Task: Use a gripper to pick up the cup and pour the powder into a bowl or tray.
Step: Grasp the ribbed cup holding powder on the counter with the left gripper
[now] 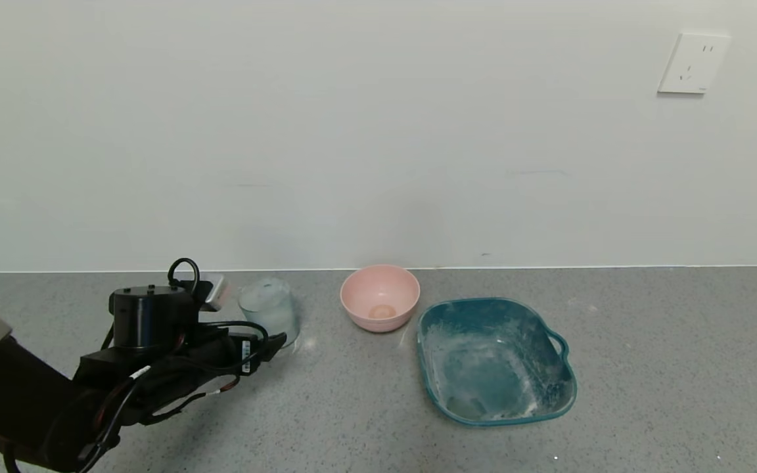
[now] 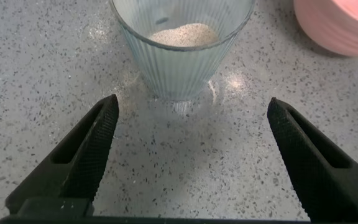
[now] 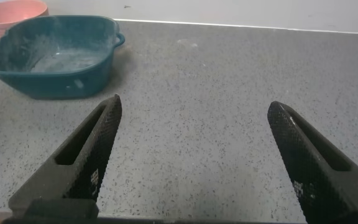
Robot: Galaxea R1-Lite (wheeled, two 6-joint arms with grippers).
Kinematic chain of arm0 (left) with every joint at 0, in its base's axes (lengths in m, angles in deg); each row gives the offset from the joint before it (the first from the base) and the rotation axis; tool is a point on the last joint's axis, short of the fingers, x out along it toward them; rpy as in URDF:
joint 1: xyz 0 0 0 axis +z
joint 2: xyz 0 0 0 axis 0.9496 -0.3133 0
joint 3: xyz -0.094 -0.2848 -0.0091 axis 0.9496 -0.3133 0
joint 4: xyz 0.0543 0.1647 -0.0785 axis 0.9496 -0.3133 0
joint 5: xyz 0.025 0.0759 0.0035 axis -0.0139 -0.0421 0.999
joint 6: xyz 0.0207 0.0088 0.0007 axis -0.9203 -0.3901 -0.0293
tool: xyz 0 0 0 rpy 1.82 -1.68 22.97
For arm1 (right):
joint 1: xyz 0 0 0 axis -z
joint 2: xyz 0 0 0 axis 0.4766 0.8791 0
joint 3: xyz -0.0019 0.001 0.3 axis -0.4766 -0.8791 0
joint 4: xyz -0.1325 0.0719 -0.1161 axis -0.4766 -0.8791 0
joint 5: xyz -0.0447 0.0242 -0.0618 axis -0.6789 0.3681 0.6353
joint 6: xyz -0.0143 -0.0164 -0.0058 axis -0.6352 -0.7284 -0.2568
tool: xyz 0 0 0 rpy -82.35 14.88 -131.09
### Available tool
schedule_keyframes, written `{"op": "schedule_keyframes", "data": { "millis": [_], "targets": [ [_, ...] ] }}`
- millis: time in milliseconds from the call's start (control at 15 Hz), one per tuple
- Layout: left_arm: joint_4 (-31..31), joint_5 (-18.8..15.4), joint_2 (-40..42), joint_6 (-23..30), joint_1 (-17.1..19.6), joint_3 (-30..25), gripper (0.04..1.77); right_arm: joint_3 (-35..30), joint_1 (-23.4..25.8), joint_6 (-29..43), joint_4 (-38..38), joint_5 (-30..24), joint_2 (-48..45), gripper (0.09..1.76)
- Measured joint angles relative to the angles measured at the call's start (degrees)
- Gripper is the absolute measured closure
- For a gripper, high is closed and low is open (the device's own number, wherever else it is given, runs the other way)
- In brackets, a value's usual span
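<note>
The cup (image 1: 270, 309), a clear bluish tumbler dusted white, stands upright on the grey counter near the wall. In the left wrist view the cup (image 2: 182, 56) holds a small pile of beige powder (image 2: 184, 34). My left gripper (image 1: 257, 328) is open and empty, low over the counter just short of the cup; in its own view the left gripper (image 2: 192, 102) has its jaws wide apart, and the cup is beyond the tips, not between them. The teal tray (image 1: 552, 394), dusted white inside, lies to the right. My right gripper (image 3: 194, 102) is open and empty over bare counter.
A small pink bowl (image 1: 380, 297) stands between the cup and the tray, with a small beige heap in its bottom; it also shows in the left wrist view (image 2: 337, 25). The right wrist view shows the tray (image 3: 48, 84) farther off. The wall is close behind.
</note>
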Motion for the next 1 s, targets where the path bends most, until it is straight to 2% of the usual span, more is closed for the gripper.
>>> {"op": "schedule_keyframes", "data": {
  "millis": [200,400,467,533,1000],
  "targets": [
    [9.25,1.01,-4.22,0.39,-0.05,-1.3,0.09,0.0,0.0,0.0,0.0,0.0,0.0,0.14],
    [24.66,1.34,-9.29,1.23,-0.11,-3.38,0.09,0.0,0.0,0.0,0.0,0.0,0.0,0.14],
    [27.86,1.73,-10.97,1.24,-0.13,-4.11,0.09,0.0,0.0,0.0,0.02,0.0,0.0,0.14],
    [29.44,2.06,-12.43,1.24,-0.18,-4.67,0.09,0.0,0.0,-0.02,0.06,0.02,0.0,0.14],
    [30.21,3.35,-16.81,0.99,-0.5,-3.91,0.09,0.0,0.0,-0.02,0.05,0.0,0.0,0.14]
  ]
}}
